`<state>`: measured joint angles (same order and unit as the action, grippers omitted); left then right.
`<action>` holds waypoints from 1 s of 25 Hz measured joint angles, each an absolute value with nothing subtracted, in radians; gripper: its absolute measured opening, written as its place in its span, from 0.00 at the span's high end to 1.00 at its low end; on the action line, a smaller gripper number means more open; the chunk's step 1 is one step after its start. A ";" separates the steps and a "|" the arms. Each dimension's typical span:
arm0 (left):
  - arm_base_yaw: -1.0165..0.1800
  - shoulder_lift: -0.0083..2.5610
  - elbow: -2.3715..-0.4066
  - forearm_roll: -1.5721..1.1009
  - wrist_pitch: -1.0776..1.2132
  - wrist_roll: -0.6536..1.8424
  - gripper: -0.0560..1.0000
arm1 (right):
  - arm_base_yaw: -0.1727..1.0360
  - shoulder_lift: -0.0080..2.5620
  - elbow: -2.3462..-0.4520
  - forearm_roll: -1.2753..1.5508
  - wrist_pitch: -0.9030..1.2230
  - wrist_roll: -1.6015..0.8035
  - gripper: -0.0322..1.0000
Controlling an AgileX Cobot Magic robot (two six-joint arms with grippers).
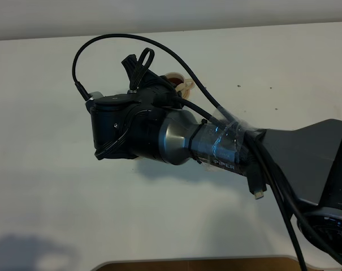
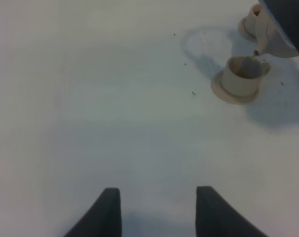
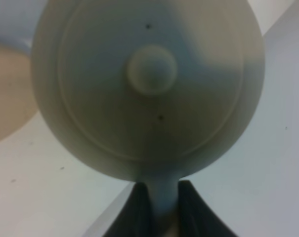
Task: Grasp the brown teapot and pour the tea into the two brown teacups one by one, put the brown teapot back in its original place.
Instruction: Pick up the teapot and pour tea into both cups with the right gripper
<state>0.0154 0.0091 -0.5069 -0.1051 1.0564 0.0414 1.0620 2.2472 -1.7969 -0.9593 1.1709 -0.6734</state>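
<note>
In the right wrist view my right gripper (image 3: 164, 197) is shut on the ring handle (image 3: 164, 205) of the brown teapot (image 3: 149, 94), whose knobbed lid fills the frame. In the left wrist view the teapot (image 2: 275, 37) is tilted, its spout just above one brown teacup (image 2: 240, 76) on its small saucer. The second teacup (image 2: 250, 22) stands behind it. My left gripper (image 2: 157, 190) is open and empty over bare table, well away from the cups. In the exterior high view my right arm (image 1: 125, 127) hides the teapot; one teacup (image 1: 179, 84) peeks out behind it.
The table (image 1: 46, 186) is white. A flat tan disc (image 3: 6, 98), probably the wide saucer, lies beside the teapot in the right wrist view. A cable (image 1: 261, 169) hangs from the right arm. A wooden edge (image 1: 187, 264) runs along the front of the table.
</note>
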 joint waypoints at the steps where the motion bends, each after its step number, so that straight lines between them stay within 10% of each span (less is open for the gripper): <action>1: 0.015 0.009 -0.507 -0.105 1.056 0.041 0.61 | 1.062 2.247 -1.797 -0.960 1.170 -0.677 0.85; 25: 0.015 0.009 -0.507 -0.105 1.056 0.041 0.61 | 1.072 2.286 -1.797 -1.052 1.157 -0.737 0.85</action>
